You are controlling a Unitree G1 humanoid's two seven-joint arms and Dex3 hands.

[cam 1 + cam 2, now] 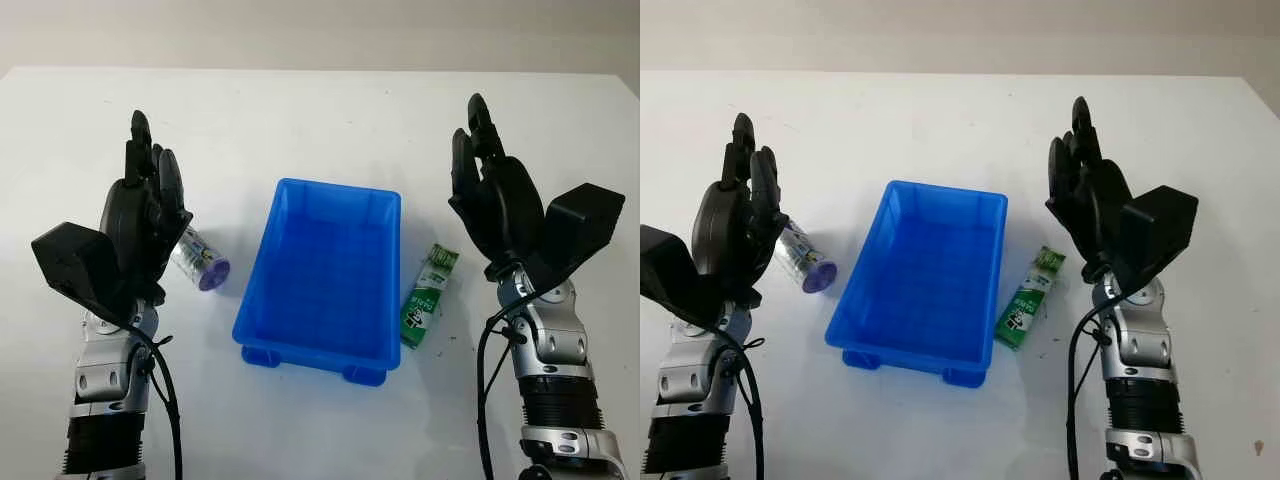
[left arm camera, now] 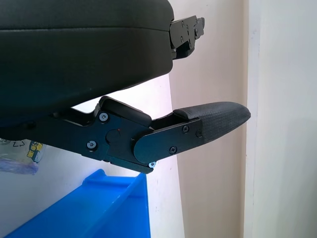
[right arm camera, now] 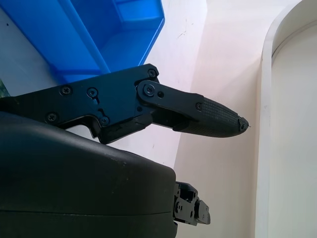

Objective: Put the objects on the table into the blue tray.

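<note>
Left hand: your left hand (image 1: 145,215) is raised above the worktop (image 1: 320,110), open and holding nothing, just beside the small bottle.
Right hand: your right hand (image 1: 490,195) is raised too, open and empty, near the green packet.
Blue tray: the blue tray (image 1: 262,262) sits in the middle between the two hands, with nothing in it yet.
Small bottle: the clear bottle with a purple cap (image 1: 200,262) lies on its side, apart from the tray's left wall.
Green packet: the green packet (image 1: 428,295) lies flat just beside the tray's right wall.
Step in hand: nothing is grasped yet; you probably start with a reach.
Doing it well: take the bottle across its body, since it may roll; lift each item over the tray wall before letting go.
Surface and room: plain white worktop, a pale wall behind it.
</note>
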